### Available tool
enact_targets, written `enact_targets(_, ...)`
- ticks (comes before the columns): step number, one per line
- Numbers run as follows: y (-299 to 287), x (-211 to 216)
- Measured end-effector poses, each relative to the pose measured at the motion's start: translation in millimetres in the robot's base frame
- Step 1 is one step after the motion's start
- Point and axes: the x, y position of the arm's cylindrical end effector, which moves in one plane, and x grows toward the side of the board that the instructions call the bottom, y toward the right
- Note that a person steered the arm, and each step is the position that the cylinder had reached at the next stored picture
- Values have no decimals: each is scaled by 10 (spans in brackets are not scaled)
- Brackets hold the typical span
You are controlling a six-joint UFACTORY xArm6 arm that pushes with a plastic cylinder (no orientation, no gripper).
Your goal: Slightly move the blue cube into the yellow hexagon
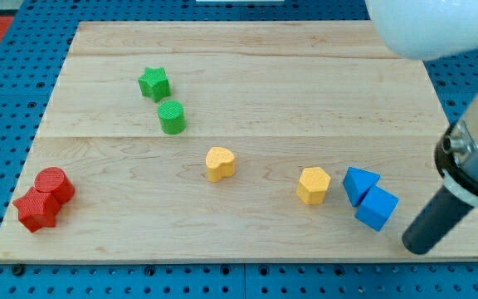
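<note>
- My tip point(415, 247): the lower end of the dark rod, low at the view's right, resting on the wooden board point(247, 224) near its bottom right corner. It sits just to the right of the blue cube, close to it but not touching. The rod carries no fingers, so there is no open or closed state to report.
- Blue cube point(378, 208): near the view's bottom right, touching a second blue block point(360, 183), wedge-like in shape, that lies at its upper left.
- Yellow hexagon point(313, 184): just left of the blue pair, apart from both by a narrow gap.
- Red star-like block point(36, 209) and red cylinder point(54, 184): touching each other at the view's bottom left corner of the board.
- Yellow heart-shaped block point(219, 164): near the board's middle, well left of the hexagon.
- Green cylinder point(172, 117): above and left of the heart.
- Green star point(153, 84): farthest up, just above the green cylinder, almost touching it.
</note>
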Motion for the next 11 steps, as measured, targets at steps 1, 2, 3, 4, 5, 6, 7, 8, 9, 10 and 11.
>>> enact_targets(1,-162,-397)
enact_targets(2,-236,-685)
enact_targets(3,-77,-441)
enact_targets(4,-232,-556)
enact_targets(5,-424,-782)
enact_targets(6,-532,-1002)
enact_targets(7,-537,-1082)
enact_targets(8,-537,-1145)
enact_targets(9,-457,-1446)
enact_targets(10,-573,-2179)
enact_targets(11,-1068,-2521)
